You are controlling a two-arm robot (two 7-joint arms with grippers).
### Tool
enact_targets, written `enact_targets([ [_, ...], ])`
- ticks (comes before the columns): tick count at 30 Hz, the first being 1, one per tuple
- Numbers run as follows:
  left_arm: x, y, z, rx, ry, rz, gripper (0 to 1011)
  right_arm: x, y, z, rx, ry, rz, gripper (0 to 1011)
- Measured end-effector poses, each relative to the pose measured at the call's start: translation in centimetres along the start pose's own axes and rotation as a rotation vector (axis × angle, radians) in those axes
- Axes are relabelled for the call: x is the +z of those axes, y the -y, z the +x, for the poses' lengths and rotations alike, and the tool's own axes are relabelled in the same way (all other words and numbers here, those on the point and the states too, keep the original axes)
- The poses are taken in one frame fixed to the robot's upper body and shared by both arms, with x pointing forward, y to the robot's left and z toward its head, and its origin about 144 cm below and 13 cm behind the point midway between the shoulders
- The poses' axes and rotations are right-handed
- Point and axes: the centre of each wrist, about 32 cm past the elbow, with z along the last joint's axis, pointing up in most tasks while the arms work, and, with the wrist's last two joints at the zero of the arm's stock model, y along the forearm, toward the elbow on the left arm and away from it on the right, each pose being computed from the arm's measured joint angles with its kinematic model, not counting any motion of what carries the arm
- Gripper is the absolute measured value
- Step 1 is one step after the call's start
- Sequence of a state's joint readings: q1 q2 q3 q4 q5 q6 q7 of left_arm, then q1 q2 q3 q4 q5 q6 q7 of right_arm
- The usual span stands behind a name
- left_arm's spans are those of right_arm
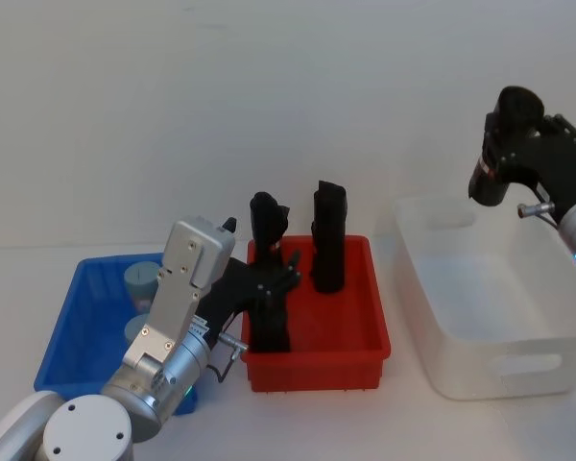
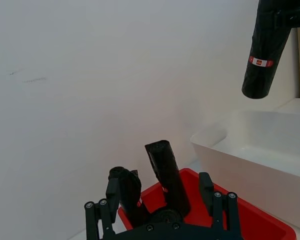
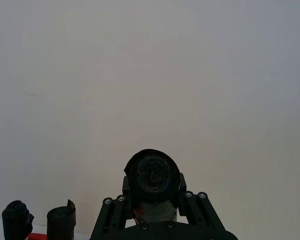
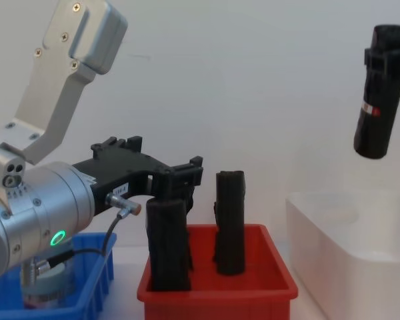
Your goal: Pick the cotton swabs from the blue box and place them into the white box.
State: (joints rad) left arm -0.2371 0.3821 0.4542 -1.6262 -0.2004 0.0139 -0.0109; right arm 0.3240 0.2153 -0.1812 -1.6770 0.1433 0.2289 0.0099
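Note:
Two cotton swabs tubs with grey-blue lids point(image 1: 140, 281) stand in the blue box point(image 1: 72, 307) at the left; one tub point(image 4: 47, 280) peeks out behind my left arm. My left gripper point(image 1: 276, 280) is open, hovering just above the front black roll point(image 4: 168, 243) in the red bin point(image 1: 312, 370), holding nothing. My right gripper point(image 1: 518, 134) is shut on a black roll point(image 4: 377, 127) with a red-and-white band, hanging upright above the white box point(image 1: 490, 375). The right wrist view looks onto that roll's top point(image 3: 154, 172) between the fingers point(image 3: 189, 200).
The red bin sits between the blue box and the white box and holds three tall black rolls point(image 1: 328, 240). The white box point(image 4: 333, 253) appears to have nothing inside. A plain white wall lies behind the table.

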Motion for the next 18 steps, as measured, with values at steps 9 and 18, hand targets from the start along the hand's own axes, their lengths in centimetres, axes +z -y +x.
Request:
enact_targets([
  [9,0.0,0.0,0.0,0.0,0.0,0.0,1000,-0.6,-0.56,-0.26,0.024,-0.006,-0.06,472],
  [18,0.0,0.0,0.0,0.0,0.0,0.0,1000,-0.87,-0.87,-0.45,0.036,-0.008,-0.087,634],
])
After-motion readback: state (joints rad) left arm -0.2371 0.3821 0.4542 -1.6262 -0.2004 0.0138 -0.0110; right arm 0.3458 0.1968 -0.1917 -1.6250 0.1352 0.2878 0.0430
